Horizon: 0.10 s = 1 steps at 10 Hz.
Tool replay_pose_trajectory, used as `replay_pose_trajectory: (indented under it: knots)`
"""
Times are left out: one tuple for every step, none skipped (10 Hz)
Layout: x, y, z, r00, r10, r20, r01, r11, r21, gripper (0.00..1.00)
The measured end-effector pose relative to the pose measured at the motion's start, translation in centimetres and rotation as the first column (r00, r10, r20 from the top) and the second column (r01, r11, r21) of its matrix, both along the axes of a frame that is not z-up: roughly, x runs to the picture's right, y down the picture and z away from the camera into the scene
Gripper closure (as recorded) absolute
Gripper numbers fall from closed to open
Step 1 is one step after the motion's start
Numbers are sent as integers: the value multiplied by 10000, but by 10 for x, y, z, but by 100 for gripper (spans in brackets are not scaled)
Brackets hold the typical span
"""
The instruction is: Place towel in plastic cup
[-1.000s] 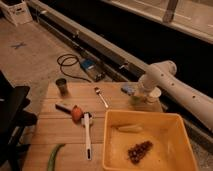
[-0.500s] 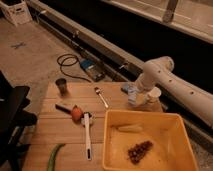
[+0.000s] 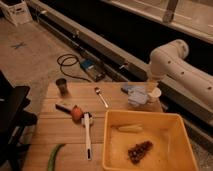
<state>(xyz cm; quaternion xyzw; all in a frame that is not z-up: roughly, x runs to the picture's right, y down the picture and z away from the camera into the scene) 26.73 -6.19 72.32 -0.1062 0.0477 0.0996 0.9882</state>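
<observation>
The towel is a crumpled pale blue cloth at the back right of the wooden table. Right beside it stands a small pale plastic cup. The towel touches the cup's left side and seems to hang partly over its rim. My white arm reaches down from the right. My gripper sits well above the spot where the towel meets the cup.
A yellow bin holding a pale item and brown bits fills the front right. A dark cup, a spoon, an orange-red fruit, a white utensil and a green vegetable lie on the table. A black chair stands to the left.
The arm swung left over the towel, then drew back right and rose a little. The towel has shifted slightly beside the cup.
</observation>
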Motion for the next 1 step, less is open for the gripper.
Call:
replay_pose_trajectory:
  knots:
    - [15, -5, -12, 9993, 163, -349, -154, 9995, 265, 22]
